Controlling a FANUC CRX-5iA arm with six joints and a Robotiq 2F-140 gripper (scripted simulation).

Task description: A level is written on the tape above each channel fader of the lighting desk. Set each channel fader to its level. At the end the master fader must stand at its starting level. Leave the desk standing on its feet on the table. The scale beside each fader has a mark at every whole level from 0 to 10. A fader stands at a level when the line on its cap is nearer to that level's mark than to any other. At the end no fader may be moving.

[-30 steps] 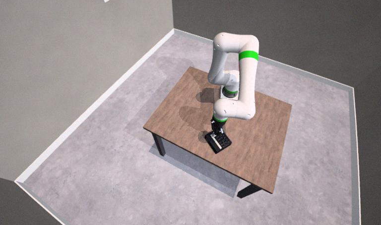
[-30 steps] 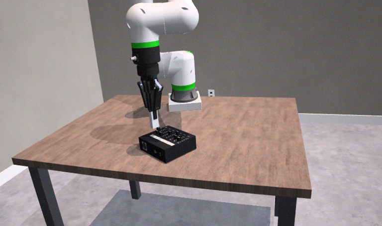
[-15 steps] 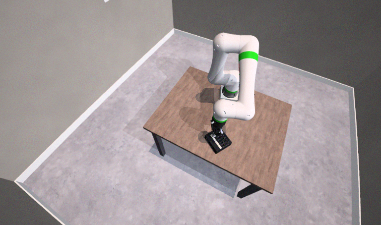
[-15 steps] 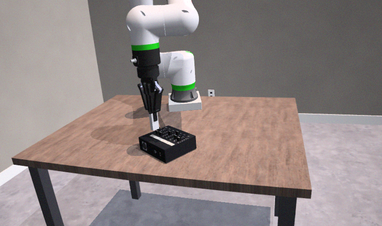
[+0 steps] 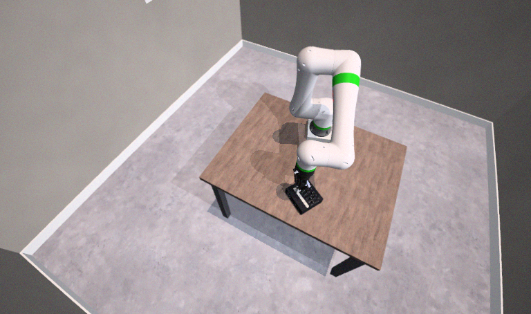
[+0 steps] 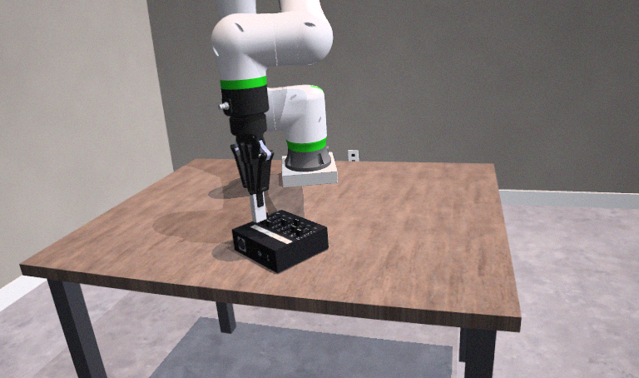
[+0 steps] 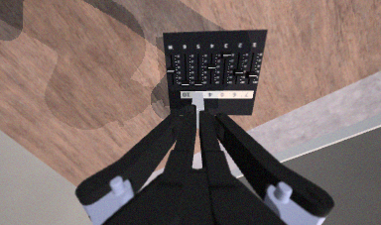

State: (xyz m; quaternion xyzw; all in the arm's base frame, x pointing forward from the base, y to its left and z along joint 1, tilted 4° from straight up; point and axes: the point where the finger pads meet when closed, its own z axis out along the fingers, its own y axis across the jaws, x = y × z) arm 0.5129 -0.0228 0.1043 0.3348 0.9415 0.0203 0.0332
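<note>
A brown wood-grain counter (image 6: 400, 241) on dark legs carries everything in the scene. On it a white six-joint arm with green bands (image 5: 344, 111) rises from a pale square base block (image 6: 329, 178) near the counter's far side, folds over and points its wrist straight down.

Near the counter's front-left part sits the small black box-shaped lighting desk (image 6: 301, 249), resting flat on its underside, turned at a slant to the counter's edges. In the wrist view its top shows a row of parallel fader slots (image 7: 214, 68) with pale caps standing at differing heights, and a strip of pale tape (image 7: 233, 94) with small numbers; most of them are too blurred to read.

The black gripper (image 6: 258, 216) hangs upright over the desk's tape-side edge. Its fingers are pressed fully together and hold nothing; their pale tips form one narrow blade that reaches down to the tape strip near its left end in the wrist view. Whether the tips touch the desk cannot be told.
</note>
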